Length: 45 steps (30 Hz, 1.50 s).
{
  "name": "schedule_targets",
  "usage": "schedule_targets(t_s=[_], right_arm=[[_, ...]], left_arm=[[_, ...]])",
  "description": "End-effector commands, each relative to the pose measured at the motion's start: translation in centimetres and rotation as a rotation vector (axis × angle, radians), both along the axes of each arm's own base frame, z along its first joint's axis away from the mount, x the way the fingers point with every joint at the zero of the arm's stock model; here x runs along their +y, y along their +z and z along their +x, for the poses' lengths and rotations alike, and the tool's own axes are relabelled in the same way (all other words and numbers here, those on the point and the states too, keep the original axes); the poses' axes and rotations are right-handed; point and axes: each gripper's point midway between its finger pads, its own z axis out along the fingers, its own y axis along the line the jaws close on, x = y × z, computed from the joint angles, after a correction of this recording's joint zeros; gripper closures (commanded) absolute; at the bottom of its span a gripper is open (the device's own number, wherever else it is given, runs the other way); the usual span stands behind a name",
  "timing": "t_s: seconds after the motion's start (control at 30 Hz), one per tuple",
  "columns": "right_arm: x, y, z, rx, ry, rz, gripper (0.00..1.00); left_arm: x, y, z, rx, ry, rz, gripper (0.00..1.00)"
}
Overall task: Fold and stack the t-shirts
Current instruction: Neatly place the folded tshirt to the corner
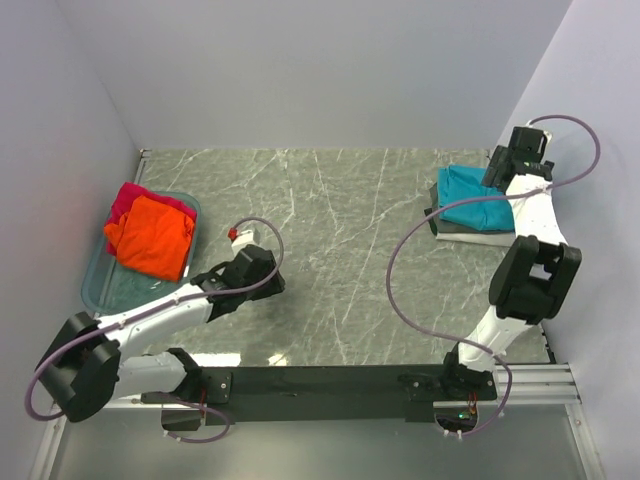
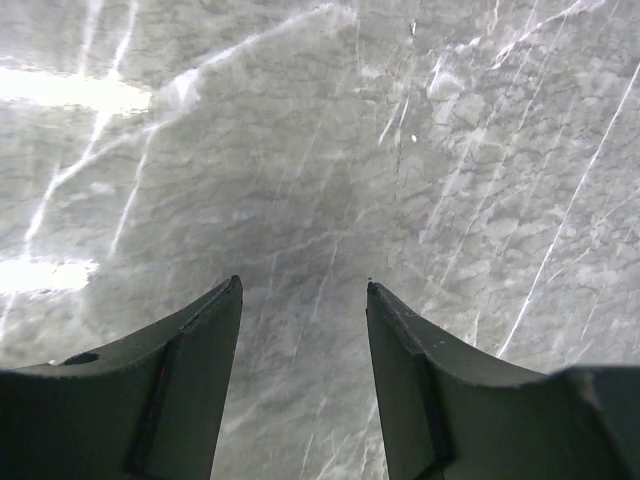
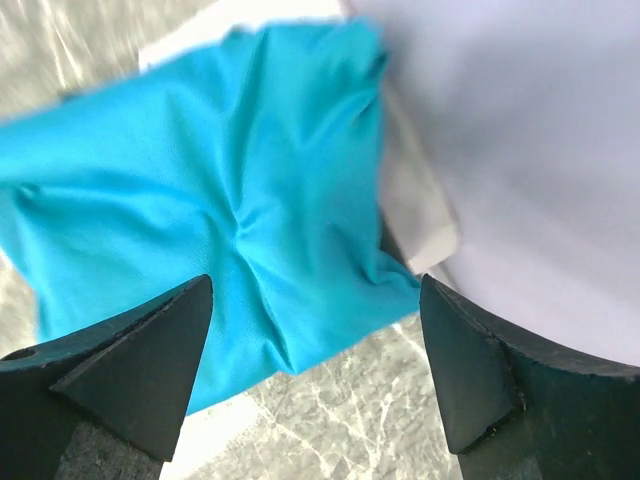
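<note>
One orange shirt (image 1: pixel 150 240), overhead only

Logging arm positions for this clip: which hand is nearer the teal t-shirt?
Right. The right hand hangs open just above the teal t-shirt at the far right; the left hand is far off, over bare marble tabletop near the plastic tub.

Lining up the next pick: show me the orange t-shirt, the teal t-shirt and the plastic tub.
orange t-shirt (image 1: pixel 150 240), top external view, middle of the crumpled cloth.
teal t-shirt (image 1: pixel 470 200), top external view, centre of its folded top face.
plastic tub (image 1: pixel 125 290), top external view, bare near end of its floor.
</note>
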Motion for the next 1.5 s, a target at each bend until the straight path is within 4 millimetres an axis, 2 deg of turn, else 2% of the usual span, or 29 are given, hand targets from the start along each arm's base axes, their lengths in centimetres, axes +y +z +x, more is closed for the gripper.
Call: schedule_targets(t_s=[0.0, 0.1, 0.23, 0.27, 0.3, 0.33, 0.4, 0.5, 0.53, 0.6, 0.63, 0.77, 0.8, 0.83, 0.87, 0.97, 1.0, 1.07, 1.1, 1.13, 1.17, 1.2, 1.47], right_arm=[[-0.6, 4.2, -0.8, -0.109, -0.068, -0.064, 0.10], [0.0, 5.5, -1.8, -0.145, -0.067, -0.064, 0.10], [3.3, 7.1, -3.2, -0.225, 0.015, 0.017, 0.10], [5.4, 7.0, -2.7, -0.253, 0.106, 0.100, 0.10], [6.6, 7.3, -2.6, -0.289, 0.146, 0.139, 0.09], [8.1, 7.1, -3.3, -0.312, 0.192, 0.189, 0.09], [11.5, 7.3, -3.4, -0.365, 0.297, 0.300, 0.09], [15.4, 6.4, -4.7, -0.360, 0.397, 0.363, 0.09], [18.1, 6.0, -5.3, -0.341, 0.461, 0.368, 0.09], [20.6, 5.2, -6.3, -0.312, 0.523, 0.365, 0.09], [23.7, 5.0, -6.9, -0.298, 0.599, 0.387, 0.09], [28.7, 4.0, -9.5, -0.276, 0.715, 0.432, 0.09], [29.4, 3.0, -10.3, -0.253, 0.731, 0.445, 0.09], [30.1, 3.0, -11.0, -0.261, 0.744, 0.462, 0.09], [31.8, 2.6, -12.0, -0.245, 0.789, 0.481, 0.09], [34.7, 0.0, -14.9, -0.192, 0.855, 0.546, 0.09], [35.1, -1.6, -15.8, -0.164, 0.860, 0.560, 0.09], [35.9, -3.1, -16.8, -0.137, 0.859, 0.595, 0.09], [36.4, -4.6, -17.7, -0.107, 0.870, 0.613, 0.09], [36.6, -5.1, -17.9, -0.098, 0.864, 0.630, 0.09], [36.7, -5.6, -18.1, -0.086, 0.864, 0.637, 0.09], [36.8, -6.4, -18.4, -0.065, 0.860, 0.639, 0.09], [36.0, -5.0, -18.4, -0.101, 0.854, 0.583, 0.09]], left_arm=[[1.0, 1.3, 0.1, -0.040, 0.003, 0.035, 0.41], [1.5, 2.4, 0.0, -0.066, 0.009, 0.030, 0.38], [2.2, 4.8, 0.0, -0.132, 0.030, 0.008, 0.28], [2.5, 5.1, -0.1, -0.141, 0.036, 0.009, 0.27], [3.0, 5.3, 0.1, -0.157, 0.055, 0.022, 0.26], [3.4, 5.8, 0.1, -0.175, 0.068, 0.018, 0.22], [4.0, 6.1, 0.2, -0.184, 0.085, 0.031, 0.20], [4.8, 6.7, 0.6, -0.197, 0.114, 0.048, 0.19], [5.1, 6.6, 0.7, -0.192, 0.121, 0.060, 0.19], [5.4, 6.9, 1.0, -0.197, 0.130, 0.064, 0.19], [5.5, 6.9, 1.0, -0.193, 0.133, 0.067, 0.18], [5.7, 7.9, 1.5, -0.212, 0.145, 0.061, 0.17], [5.9, 8.0, 1.6, -0.215, 0.150, 0.062, 0.17], [5.9, 8.3, 1.6, -0.220, 0.150, 0.058, 0.16], [6.0, 8.5, 1.6, -0.225, 0.155, 0.054, 0.15], [6.2, 9.0, 1.7, -0.239, 0.165, 0.043, 0.15], [6.3, 9.1, 1.7, -0.241, 0.169, 0.037, 0.15], [6.2, 9.4, 1.7, -0.249, 0.169, 0.027, 0.15], [6.2, 9.5, 1.8, -0.251, 0.170, 0.023, 0.13], [6.1, 9.5, 1.9, -0.249, 0.168, 0.022, 0.05], [6.0, 9.8, 1.9, -0.251, 0.165, 0.018, 0.01], [6.0, 9.8, 1.9, -0.243, 0.168, 0.017, 0.01], [5.7, 9.8, 1.8, -0.258, 0.156, -0.008, 0.01]])
